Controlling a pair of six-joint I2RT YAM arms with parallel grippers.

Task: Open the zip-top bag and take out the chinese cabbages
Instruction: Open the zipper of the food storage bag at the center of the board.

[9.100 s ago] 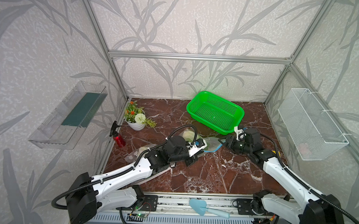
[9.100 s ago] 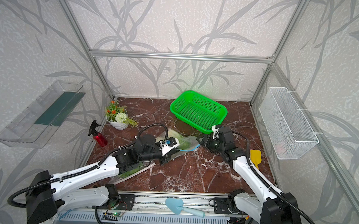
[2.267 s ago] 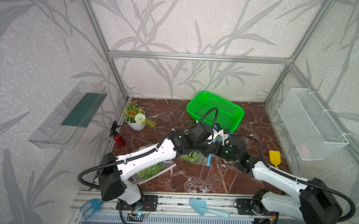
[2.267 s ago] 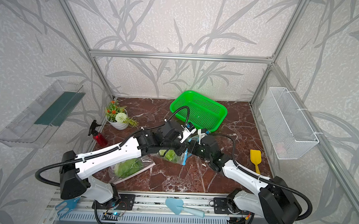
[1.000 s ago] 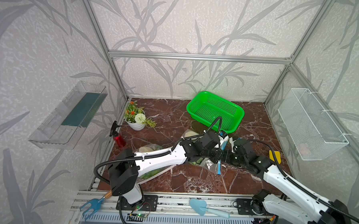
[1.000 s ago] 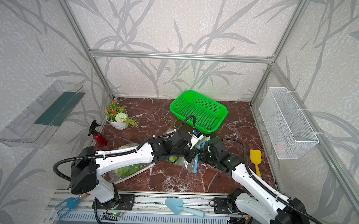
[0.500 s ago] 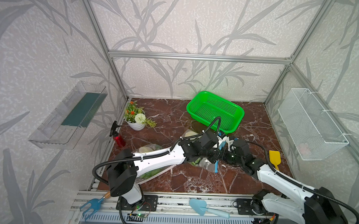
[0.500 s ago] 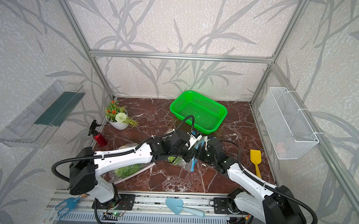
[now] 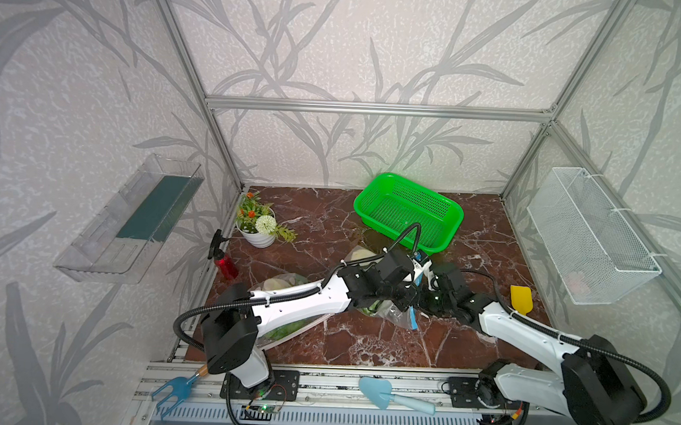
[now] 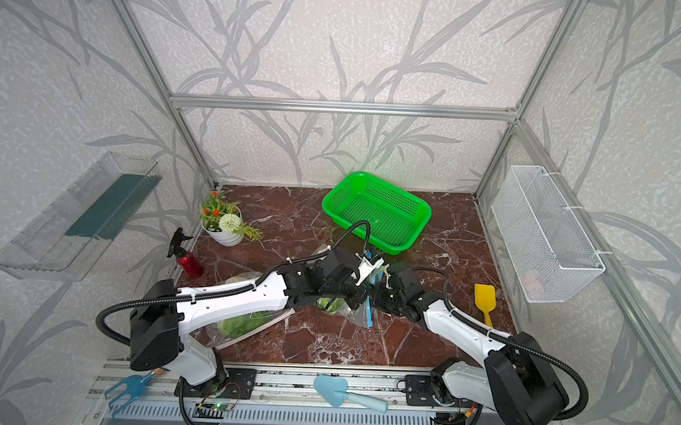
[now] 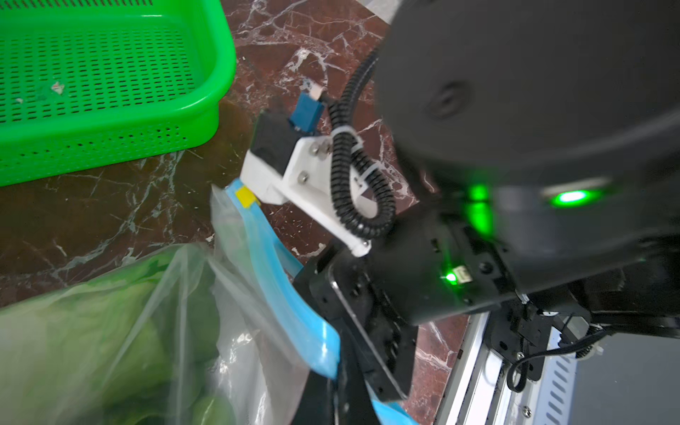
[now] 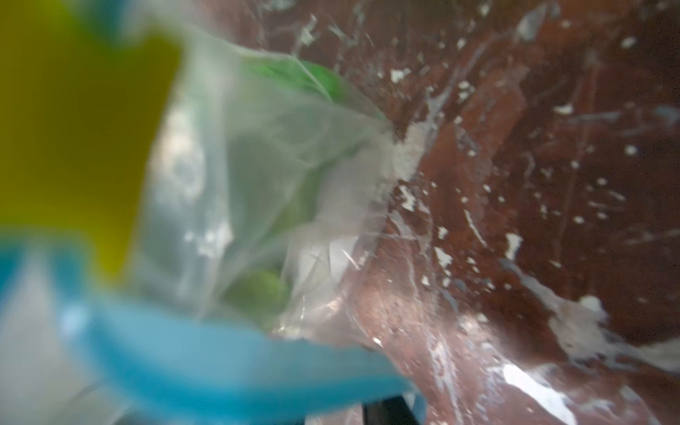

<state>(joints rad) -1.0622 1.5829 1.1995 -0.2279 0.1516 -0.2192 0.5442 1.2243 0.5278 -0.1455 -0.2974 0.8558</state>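
Centre of both top views: zip-top bag [image 9: 395, 319] hanging partly lifted above marble table [image 9: 364, 343], blue zip strip [image 11: 279, 279] down its right side, yellow tab [image 11: 245, 197] at strip's upper end.
Left gripper [image 9: 403, 301]: clenched, grasping bag plastic.
Right gripper [image 11: 346, 371]: fingers either side of zip strip; gripped or not, cannot tell.
Chinese cabbages: green part inside bag [image 11: 110, 320]; pale part in same bag, above left wrist, near green basket [image 9: 454, 226].
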